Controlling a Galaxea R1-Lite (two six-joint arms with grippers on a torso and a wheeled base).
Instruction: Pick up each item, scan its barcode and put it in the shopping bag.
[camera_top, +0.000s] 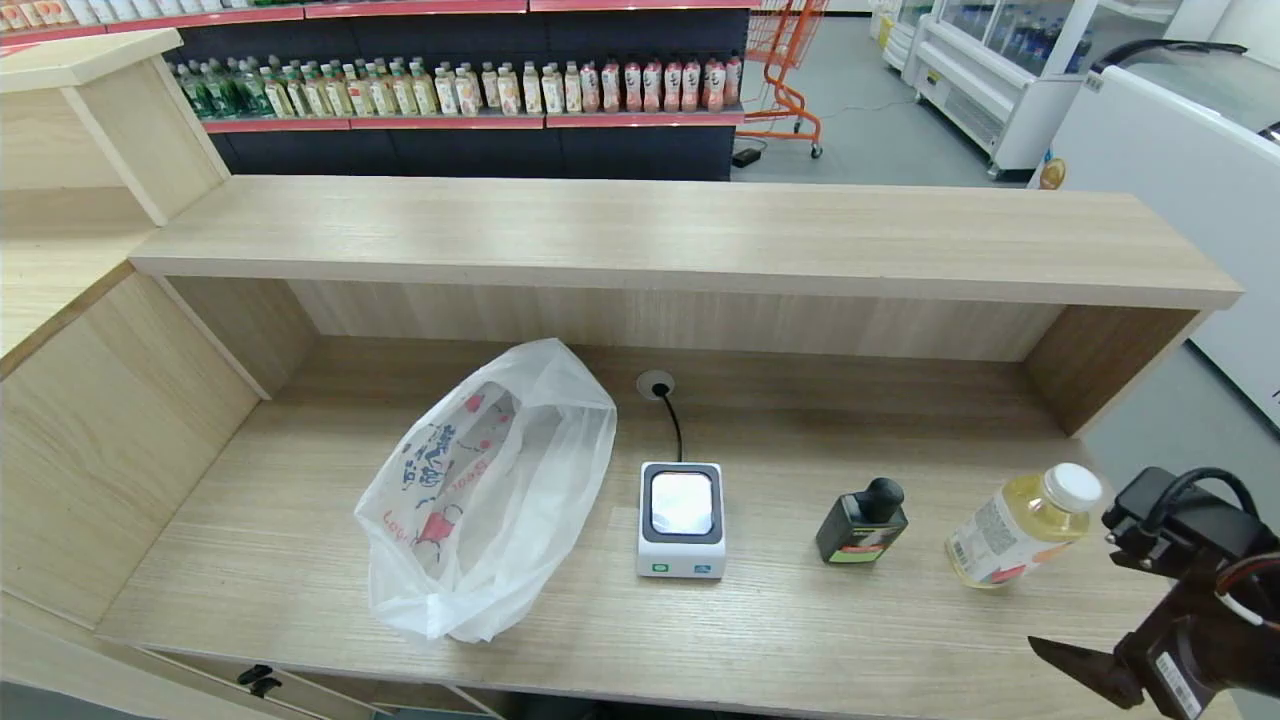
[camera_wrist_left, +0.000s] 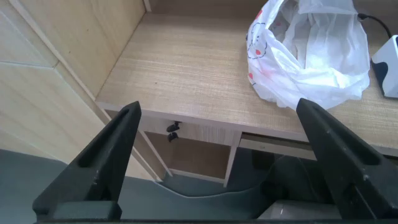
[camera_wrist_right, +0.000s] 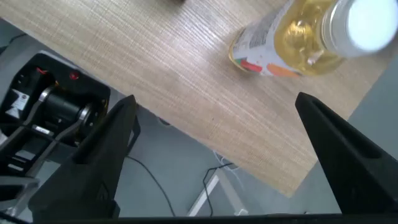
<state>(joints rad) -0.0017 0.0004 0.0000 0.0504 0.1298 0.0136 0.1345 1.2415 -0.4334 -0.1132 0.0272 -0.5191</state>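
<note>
Head view: the yellow bottle (camera_top: 1020, 527) stands upright near the desk's (camera_top: 800, 640) right end, just ahead and inward of the right end effector (camera_wrist_right: 216, 102), released and empty, clearly the nearer arm; the left end effector (camera_wrist_left: 219, 107), also released, hangs off the desk's front near the shopping bag (camera_top: 490, 490); the right wrist view adds the bottle's cap from above; the head view adds the scanner (camera_top: 681, 517) between bottle and bag.

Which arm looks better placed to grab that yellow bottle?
The right. The right gripper hangs open just off the counter edge beside the yellow bottle; the left gripper sits at the far end, by the shopping bag.
</note>
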